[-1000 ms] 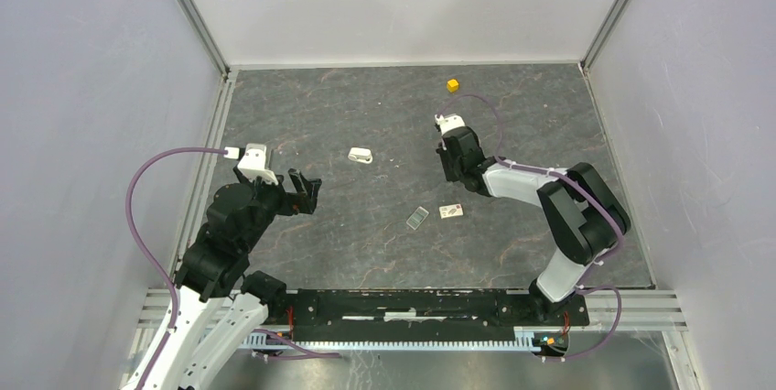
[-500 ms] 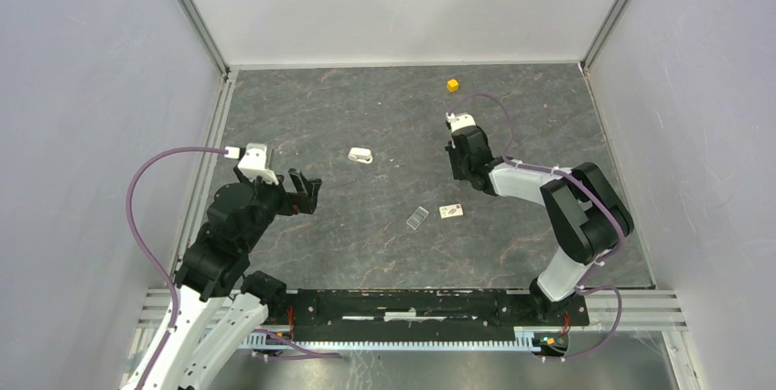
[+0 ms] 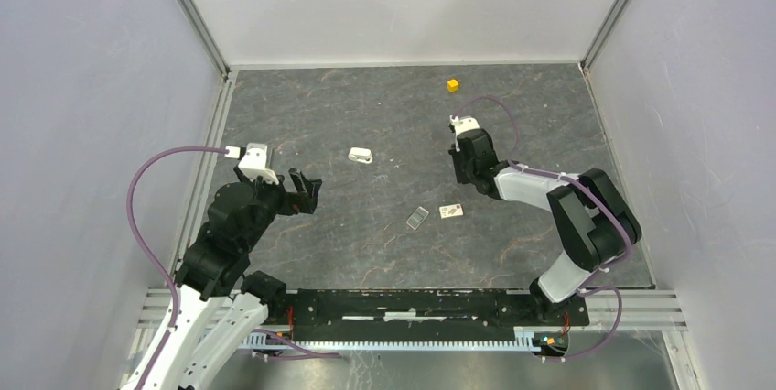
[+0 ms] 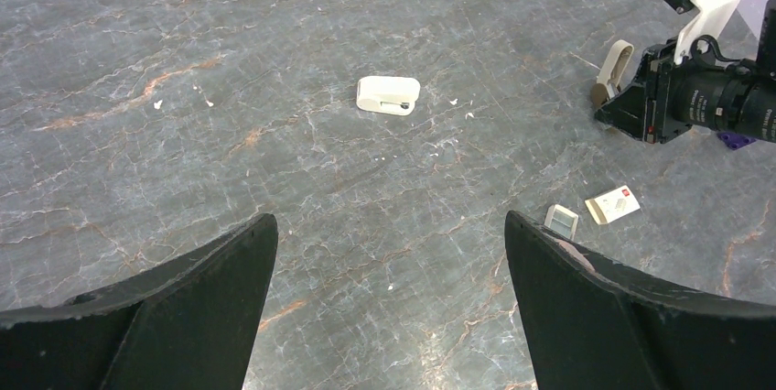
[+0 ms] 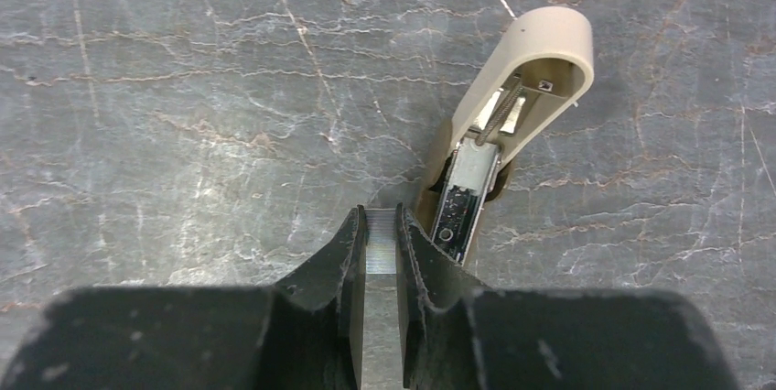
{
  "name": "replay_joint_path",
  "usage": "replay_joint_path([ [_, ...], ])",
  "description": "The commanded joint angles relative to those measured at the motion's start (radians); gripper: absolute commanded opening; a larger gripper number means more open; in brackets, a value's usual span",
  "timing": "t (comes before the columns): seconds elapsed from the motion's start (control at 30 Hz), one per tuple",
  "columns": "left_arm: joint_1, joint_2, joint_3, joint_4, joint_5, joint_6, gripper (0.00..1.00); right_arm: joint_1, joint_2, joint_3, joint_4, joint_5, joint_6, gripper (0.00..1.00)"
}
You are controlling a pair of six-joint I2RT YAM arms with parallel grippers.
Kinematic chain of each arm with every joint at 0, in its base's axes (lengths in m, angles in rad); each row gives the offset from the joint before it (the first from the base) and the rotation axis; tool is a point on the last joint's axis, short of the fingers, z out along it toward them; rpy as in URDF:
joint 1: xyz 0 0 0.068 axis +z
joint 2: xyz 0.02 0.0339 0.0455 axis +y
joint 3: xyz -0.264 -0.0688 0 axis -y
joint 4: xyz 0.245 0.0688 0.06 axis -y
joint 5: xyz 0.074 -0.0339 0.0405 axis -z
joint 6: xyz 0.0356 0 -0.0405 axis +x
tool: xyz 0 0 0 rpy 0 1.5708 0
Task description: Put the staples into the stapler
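Observation:
In the right wrist view the stapler (image 5: 542,56) lies hinged open on the stone table, its pale upper arm thrown back and its metal channel (image 5: 470,179) bare. My right gripper (image 5: 382,218) is shut on a ribbed silvery strip of staples (image 5: 381,242), just left of the channel's near end. From the left wrist view the stapler (image 4: 615,62) shows beside the right gripper (image 4: 611,115). In the top view the right gripper (image 3: 457,163) covers the stapler. My left gripper (image 4: 390,218) stands wide open over bare table, also seen in the top view as left gripper (image 3: 305,190).
A small white plastic piece (image 3: 360,156) lies mid-table. A small silvery-grey block with a pale rim (image 3: 417,217) and a pale card with dark marks (image 3: 450,211) lie near the right arm. A yellow cube (image 3: 452,85) sits at the back.
My right gripper has shifted a little to the right, still shut on the strip. The left arm has not moved.

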Motion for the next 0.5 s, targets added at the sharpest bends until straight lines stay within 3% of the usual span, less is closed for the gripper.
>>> replay_joint_path([
  [0.0, -0.003, 0.006, 0.01, 0.028, -0.017, 0.04, 1.0, -0.004, -0.061, 0.007, 0.017, -0.053, 0.014, 0.19],
  [0.47, -0.003, -0.003, 0.006, 0.025, -0.015, 0.04, 1.0, -0.026, -0.125, 0.026, -0.006, 0.06, 0.032, 0.2],
])
